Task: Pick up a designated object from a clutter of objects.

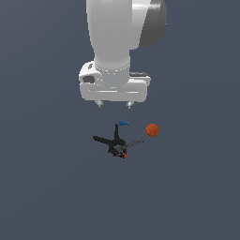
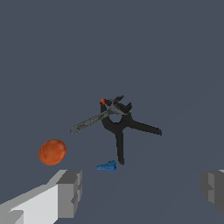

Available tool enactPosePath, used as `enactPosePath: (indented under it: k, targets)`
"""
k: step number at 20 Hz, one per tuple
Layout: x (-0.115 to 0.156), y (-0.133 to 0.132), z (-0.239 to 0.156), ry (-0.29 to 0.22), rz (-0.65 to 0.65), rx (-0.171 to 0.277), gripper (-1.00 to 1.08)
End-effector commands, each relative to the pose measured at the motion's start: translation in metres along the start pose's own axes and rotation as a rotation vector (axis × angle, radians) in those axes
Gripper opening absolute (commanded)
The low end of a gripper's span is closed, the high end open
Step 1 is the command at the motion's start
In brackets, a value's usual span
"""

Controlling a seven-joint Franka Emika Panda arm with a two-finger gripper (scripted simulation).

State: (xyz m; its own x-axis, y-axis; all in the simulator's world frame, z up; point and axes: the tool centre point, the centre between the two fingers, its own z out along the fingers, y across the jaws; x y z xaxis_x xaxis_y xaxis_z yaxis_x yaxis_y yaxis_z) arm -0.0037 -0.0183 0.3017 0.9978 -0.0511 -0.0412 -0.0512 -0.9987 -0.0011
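Note:
The designated object, a tiny bright-blue elongated piece, lies on the grey floor at the back of the clutter of objects. Beside it are an orange-red ball and a black pronged tool with a red dot. My gripper hangs above the clutter, open, with nothing between its fingers. In the wrist view the blue piece sits just beyond the gap between the two grey fingertips, closer to one of them.
A thin grey wrench lies across the black tool, pointing toward the ball. The flat dark grey floor extends all around the small group.

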Motion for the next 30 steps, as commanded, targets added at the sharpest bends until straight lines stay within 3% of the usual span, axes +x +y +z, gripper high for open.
enactPosePath:
  k: [1,16,30]
  targets:
    - [0.0,0.0,0.0,0.0,0.0,0.0,1.0]
    - [0.001,-0.007,0.001,0.01,-0.062,-0.022,1.0]
    - [-0.006,-0.025,0.045,0.009,0.122,0.015,1.0]
